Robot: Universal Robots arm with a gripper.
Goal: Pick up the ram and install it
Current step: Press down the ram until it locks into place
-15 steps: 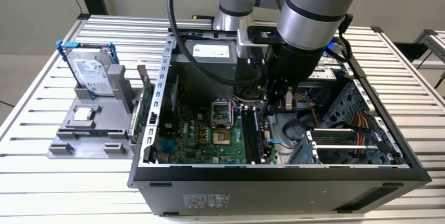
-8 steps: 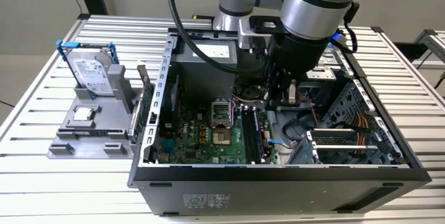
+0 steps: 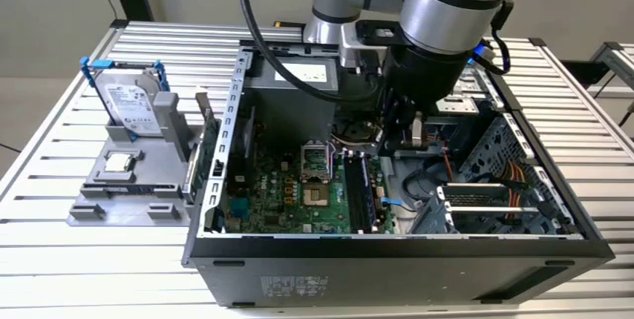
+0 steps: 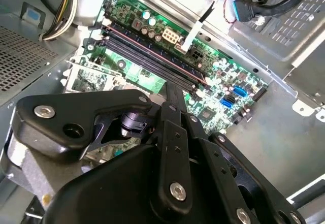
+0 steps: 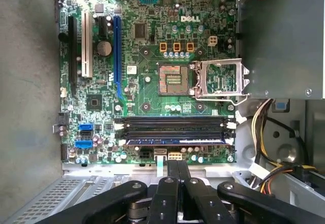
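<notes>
The ram (image 5: 175,141) is a thin blue-edged stick lying along the black memory slot nearest the board's edge, level with the other long slots (image 5: 175,127). It looks seated there. My gripper (image 5: 177,170) hangs just above that edge of the motherboard (image 5: 147,56), fingers pressed together and nothing between them. The second wrist view has the shut fingers (image 4: 171,94) pointing at the same slots (image 4: 152,56). In the exterior view the gripper (image 3: 414,137) is down inside the open computer case (image 3: 396,248), over the far end of the slots (image 3: 358,193).
A silver hard drive with blue rails (image 3: 132,102) stands in a grey holder outside the case, on the exterior view's left. A green card (image 3: 211,159) leans by the case wall. The drive cage (image 3: 495,200), cables (image 5: 264,132) and open processor socket (image 5: 221,79) are clear of the gripper.
</notes>
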